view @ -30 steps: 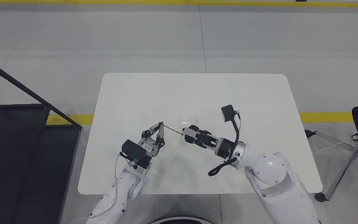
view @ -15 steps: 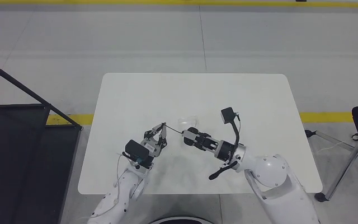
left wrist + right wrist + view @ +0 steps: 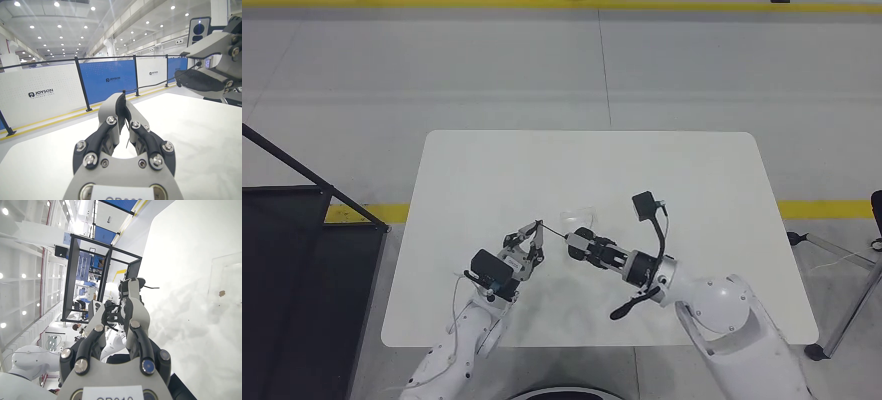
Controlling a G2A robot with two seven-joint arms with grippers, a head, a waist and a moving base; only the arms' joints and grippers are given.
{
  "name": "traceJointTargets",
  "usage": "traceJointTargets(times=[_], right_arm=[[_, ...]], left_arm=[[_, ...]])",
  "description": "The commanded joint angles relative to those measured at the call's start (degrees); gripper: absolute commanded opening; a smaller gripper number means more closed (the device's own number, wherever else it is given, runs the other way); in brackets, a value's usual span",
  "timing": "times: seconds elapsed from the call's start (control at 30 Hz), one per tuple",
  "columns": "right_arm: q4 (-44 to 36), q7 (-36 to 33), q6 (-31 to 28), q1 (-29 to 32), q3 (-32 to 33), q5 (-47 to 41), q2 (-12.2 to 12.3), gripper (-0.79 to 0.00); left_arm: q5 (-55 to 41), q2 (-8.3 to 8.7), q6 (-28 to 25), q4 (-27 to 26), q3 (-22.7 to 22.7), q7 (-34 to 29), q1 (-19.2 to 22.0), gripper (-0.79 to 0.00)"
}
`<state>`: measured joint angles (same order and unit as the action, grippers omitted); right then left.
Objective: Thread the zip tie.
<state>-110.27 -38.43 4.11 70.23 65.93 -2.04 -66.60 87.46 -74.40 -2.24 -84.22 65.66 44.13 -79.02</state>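
Left hand (image 3: 122,100) pinches zip tie (image 3: 151,85) aloft.

One black zip tie (image 3: 555,231), one clear plastic piece (image 3: 579,214), one table (image 3: 692,180).

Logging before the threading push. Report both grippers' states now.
Left gripper: closed on the zip tie.
Right gripper: at the zip tie's other end; part open.
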Motion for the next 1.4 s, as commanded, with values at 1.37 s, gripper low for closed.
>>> traceJointTargets(times=[1.37], right_arm=[[0.3, 0.1, 2.1, -0.8, -0.7, 1.6, 0.0, -0.785]], left_arm=[[1.3, -0.45, -1.2, -0.1, -0.2, 0.5, -0.4, -0.785]])
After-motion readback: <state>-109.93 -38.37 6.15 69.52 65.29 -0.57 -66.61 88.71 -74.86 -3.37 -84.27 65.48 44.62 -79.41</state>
